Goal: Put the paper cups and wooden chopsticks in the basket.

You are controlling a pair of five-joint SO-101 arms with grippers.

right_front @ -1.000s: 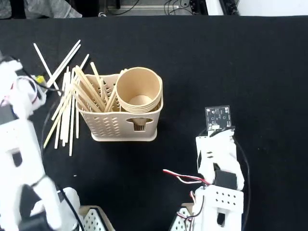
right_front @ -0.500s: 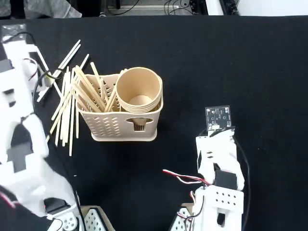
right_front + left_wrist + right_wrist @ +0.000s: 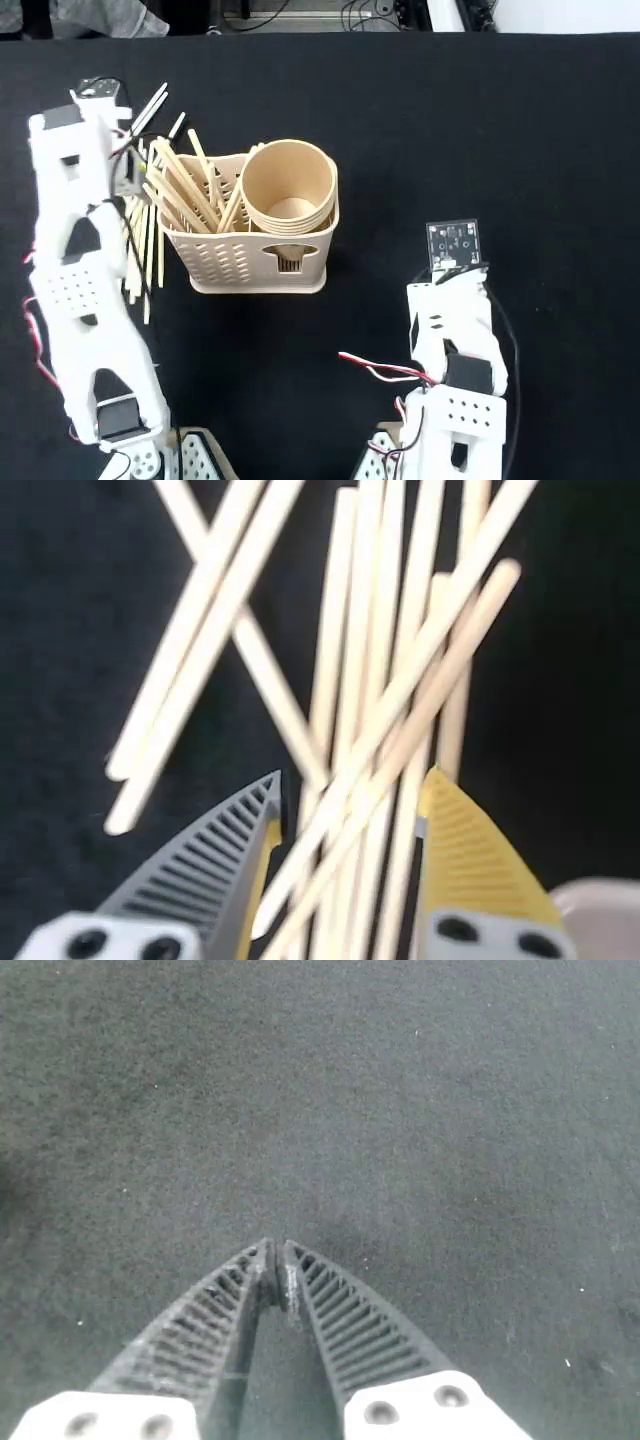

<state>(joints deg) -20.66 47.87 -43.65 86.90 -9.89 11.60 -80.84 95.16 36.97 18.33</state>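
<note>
A beige slotted basket point(image 3: 255, 262) stands left of the table's middle, holding a stack of paper cups point(image 3: 288, 186) and several chopsticks point(image 3: 190, 180) leaning out of it. More wooden chopsticks point(image 3: 148, 245) lie loose on the black cloth to its left. The left arm point(image 3: 80, 250) stretches over that pile. Its gripper point(image 3: 350, 785) is open, one finger on each side of a bundle of chopsticks point(image 3: 385, 695). The right arm point(image 3: 455, 350) rests at the lower right, its gripper point(image 3: 277, 1260) shut over bare cloth with nothing in it.
The black cloth point(image 3: 480, 130) covers the whole table. Cables and gear lie beyond the table's far edge. Open room spreads to the right of the basket and in front of it.
The left arm has swung in from the left edge and now lies over the loose chopsticks beside the basket. The right arm has not moved.
</note>
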